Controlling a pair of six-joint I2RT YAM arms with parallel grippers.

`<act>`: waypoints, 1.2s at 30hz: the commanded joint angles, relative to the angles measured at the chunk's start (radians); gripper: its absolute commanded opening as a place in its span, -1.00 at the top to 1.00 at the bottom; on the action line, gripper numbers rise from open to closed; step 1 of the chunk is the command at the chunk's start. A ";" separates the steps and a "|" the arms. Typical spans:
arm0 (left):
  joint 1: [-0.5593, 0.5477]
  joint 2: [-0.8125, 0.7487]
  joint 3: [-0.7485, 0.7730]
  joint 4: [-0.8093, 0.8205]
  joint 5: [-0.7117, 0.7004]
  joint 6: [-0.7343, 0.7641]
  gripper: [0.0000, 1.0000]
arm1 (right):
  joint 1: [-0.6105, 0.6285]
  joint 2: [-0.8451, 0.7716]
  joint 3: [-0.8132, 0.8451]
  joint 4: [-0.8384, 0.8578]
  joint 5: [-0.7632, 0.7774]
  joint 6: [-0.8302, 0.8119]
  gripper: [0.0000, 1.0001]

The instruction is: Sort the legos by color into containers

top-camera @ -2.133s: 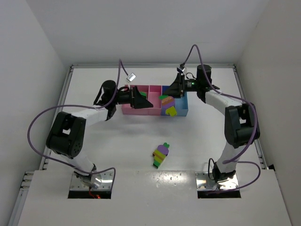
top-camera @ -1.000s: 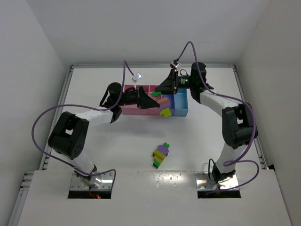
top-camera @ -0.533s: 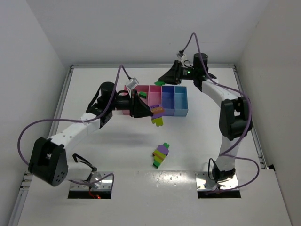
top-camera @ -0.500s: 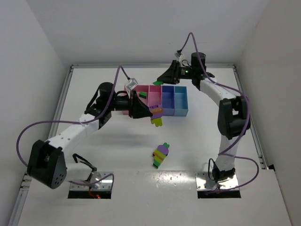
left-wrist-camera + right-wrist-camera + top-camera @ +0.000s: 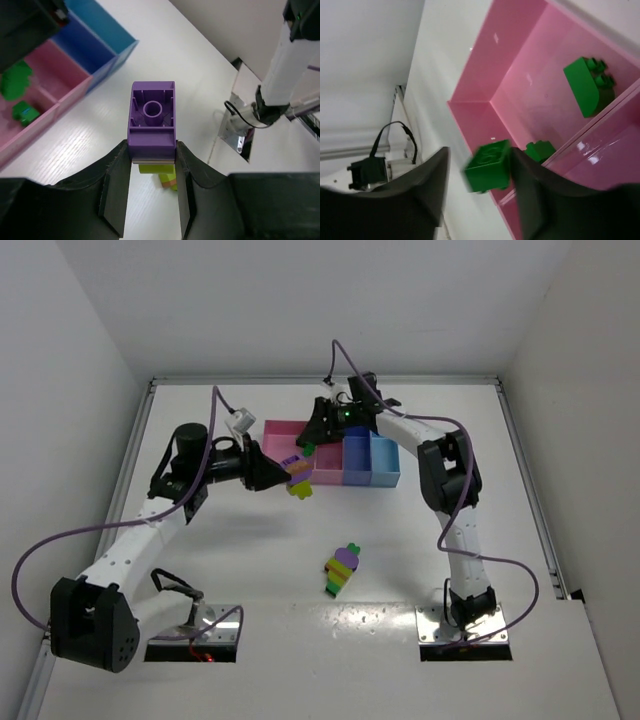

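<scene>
My left gripper [image 5: 285, 472] is shut on a clump of legos [image 5: 297, 473], held in the air just in front of the containers. The clump's purple brick [image 5: 152, 120] sits between the fingers, with a yellow-green piece [image 5: 157, 169] beneath. My right gripper [image 5: 480, 165] hangs open over the wide pink bin [image 5: 470, 102]. A dark green brick [image 5: 488, 173] is blurred between its fingers, with a gap on one side. Two more green bricks [image 5: 585, 86] lie in that bin. Another multicoloured clump [image 5: 343, 568] lies on the table.
The row of containers runs from the wide pink bin [image 5: 278, 435] through the narrow pink bin [image 5: 328, 462] and blue bin [image 5: 356, 458] to the light blue bin [image 5: 385, 455]. White walls enclose the table. Both arm bases sit at the near edge.
My left arm drew back to the left with its clump. My right gripper swung left to above the wide pink bin and its jaws parted around the green brick.
</scene>
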 commanded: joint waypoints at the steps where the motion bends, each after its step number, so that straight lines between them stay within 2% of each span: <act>1: 0.060 -0.035 -0.010 0.013 -0.016 -0.023 0.86 | 0.013 0.004 0.070 -0.011 0.030 -0.050 -0.27; 2: 0.072 -0.035 -0.010 0.013 -0.016 -0.037 0.86 | 0.013 0.004 0.070 -0.011 0.030 -0.050 -0.54; 4: 0.107 -0.035 -0.021 0.039 -0.007 -0.049 0.86 | 0.013 0.004 0.070 -0.002 0.030 -0.050 -0.63; 8: 0.143 -0.004 -0.039 0.085 0.028 -0.086 0.86 | 0.022 -0.053 0.044 0.009 -0.011 -0.050 -0.66; 10: 0.176 0.020 -0.039 0.099 0.042 -0.098 0.86 | 0.010 -0.111 0.012 0.064 -0.089 -0.013 -0.68; 13: 0.199 0.055 -0.051 0.160 0.060 -0.143 0.86 | -0.030 -0.185 -0.102 0.137 -0.229 0.024 -0.68; 18: 0.209 0.120 -0.051 0.241 0.135 -0.212 0.86 | -0.051 -0.359 -0.388 0.300 -0.439 0.067 -0.70; 20: 0.209 0.158 -0.042 0.252 0.160 -0.226 0.86 | -0.051 -0.428 -0.457 0.399 -0.475 0.076 -0.70; 23: 0.209 0.192 -0.007 0.268 0.227 -0.241 0.86 | -0.027 -0.481 -0.537 0.460 -0.533 0.052 -0.70; 25: 0.199 0.214 0.009 0.268 0.273 -0.250 0.86 | -0.002 -0.504 -0.547 0.416 -0.533 -0.034 -0.73; 28: 0.187 0.237 0.039 0.268 0.327 -0.250 0.86 | 0.011 -0.495 -0.506 0.229 -0.533 -0.169 -0.78; 29: 0.177 0.237 0.053 0.242 0.336 -0.250 0.86 | 0.024 -0.479 -0.493 0.123 -0.518 -0.262 -0.78; 31: 0.176 0.246 0.068 0.208 0.346 -0.224 0.86 | 0.036 -0.464 -0.461 0.040 -0.509 -0.339 -0.83; 33: 0.176 0.246 0.081 0.197 0.358 -0.224 0.86 | 0.045 -0.455 -0.449 -0.011 -0.486 -0.389 -0.86; 36: 0.167 0.246 0.099 0.176 0.358 -0.215 0.86 | 0.067 -0.455 -0.458 0.021 -0.475 -0.379 -0.86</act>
